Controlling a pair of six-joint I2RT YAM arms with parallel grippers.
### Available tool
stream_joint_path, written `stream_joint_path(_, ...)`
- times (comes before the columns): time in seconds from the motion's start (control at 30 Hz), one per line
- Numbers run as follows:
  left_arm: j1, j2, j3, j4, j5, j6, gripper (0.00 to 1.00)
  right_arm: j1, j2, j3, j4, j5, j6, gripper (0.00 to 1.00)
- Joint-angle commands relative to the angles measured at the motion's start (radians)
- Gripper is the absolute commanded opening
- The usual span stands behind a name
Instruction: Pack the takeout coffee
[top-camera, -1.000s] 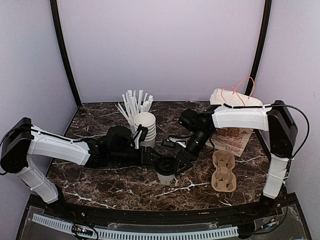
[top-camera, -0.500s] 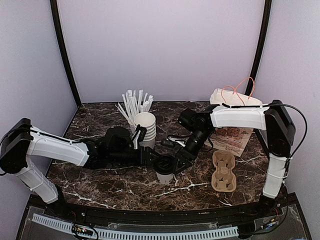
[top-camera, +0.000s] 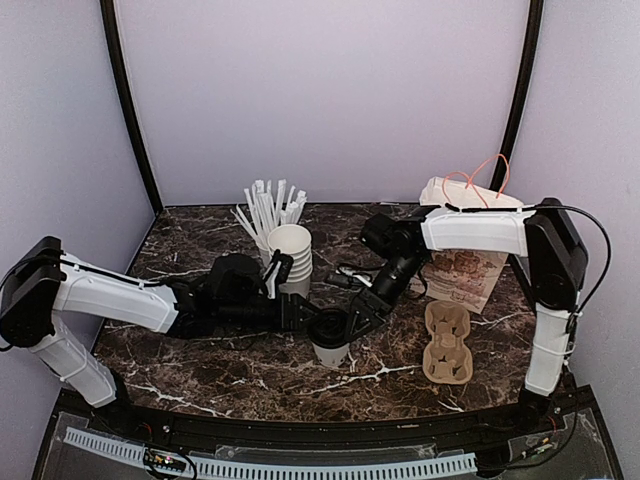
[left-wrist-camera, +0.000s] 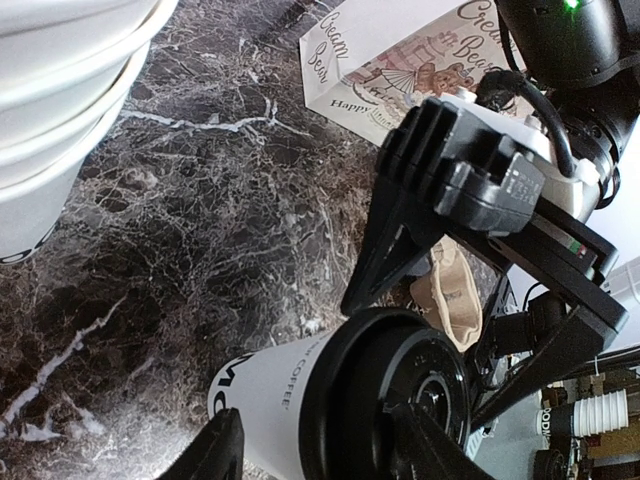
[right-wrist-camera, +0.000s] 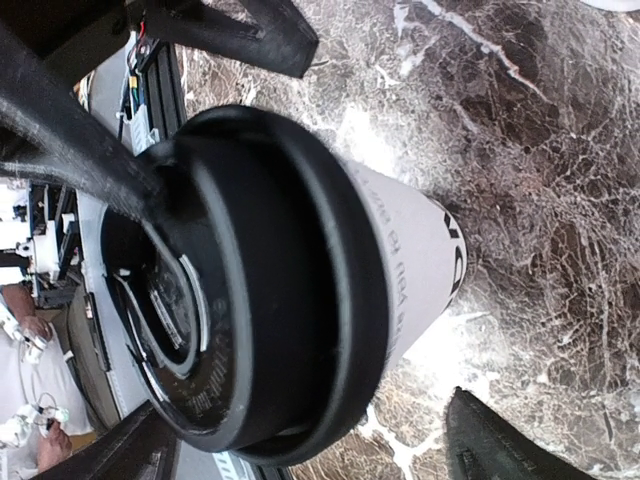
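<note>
The takeout coffee (top-camera: 331, 351), a white paper cup with a black lid (top-camera: 328, 328), stands upright on the marble table near the middle front. My left gripper (top-camera: 320, 327) reaches in from the left and is shut on the cup; in the left wrist view its fingers flank the takeout coffee (left-wrist-camera: 265, 390) at the left gripper (left-wrist-camera: 320, 452). My right gripper (top-camera: 347, 324) comes from the right and is open around the lid. In the right wrist view the right gripper (right-wrist-camera: 325, 445) straddles the takeout coffee (right-wrist-camera: 410, 250), with table showing between the cup and one finger (right-wrist-camera: 500, 440).
A stack of lidless white cups (top-camera: 291, 256) and a cup of white straws (top-camera: 264, 214) stand behind the left gripper. A printed paper bag (top-camera: 466, 262) with orange handles lies at the back right. A brown cardboard cup carrier (top-camera: 447, 344) sits in front of it.
The right gripper's jaws have spread wider around the lid and its arm has shifted slightly. The cup and the left gripper have stayed where they were.
</note>
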Motion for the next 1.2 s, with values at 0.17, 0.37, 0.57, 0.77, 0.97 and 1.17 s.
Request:
stream_joint_path(0.17, -0.019, -0.012, -0.01, -0.081, -0.019, 0.006, 0.55, -0.007, 0.034, 0.018, 0.046, 0.027, 0.033, 0.99)
stream_joint_path(0.37, -0.019, -0.003, -0.013, -0.088, -0.022, 0.004, 0.54, -0.014, 0.063, -0.073, 0.141, 0.332, 0.12, 0.99)
stream_joint_path(0.57, -0.019, -0.002, -0.02, -0.094, -0.031, 0.002, 0.54, -0.059, 0.149, -0.104, 0.146, 0.418, 0.13, 0.99)
stream_joint_path(0.77, -0.019, 0.001, -0.01, -0.103, -0.038, 0.015, 0.54, -0.061, 0.111, -0.102, 0.174, 0.546, 0.138, 0.99)
stream_joint_path(0.97, -0.019, -0.008, 0.012, -0.121, -0.047, 0.042, 0.55, -0.053, 0.079, -0.053, 0.135, 0.464, 0.079, 0.99)
stream_joint_path(1.17, -0.019, -0.1, 0.038, -0.117, -0.097, 0.101, 0.58, -0.053, -0.089, 0.067, 0.075, 0.391, 0.01, 0.99)
